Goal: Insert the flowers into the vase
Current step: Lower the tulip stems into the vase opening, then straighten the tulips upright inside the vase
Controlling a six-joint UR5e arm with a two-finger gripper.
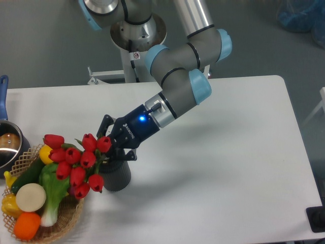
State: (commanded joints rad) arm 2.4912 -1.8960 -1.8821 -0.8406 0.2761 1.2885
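The single camera view shows 1 gripper (112,144) with its fingers clamped on the flowers (76,163), about 10 red tulips leaning left over 1 wicker basket (60,223), stems at 1 dark vase (117,175) standing on the table (213,173).

A single fixed camera is watching me from the front of the white table (228,168), raised high and tilting downward. It is facing toward my mounting column (133,46) at the table's far edge, with grey floor showing behind. It is standing far enough back to take in nearly the whole tabletop, though the left edge is being cropped, cutting off part of a wicker basket (61,221) and a steel pot (7,147). My upper arm is running out of the top of the frame. No second view is sharing this scene; everything is coming from this one angle.
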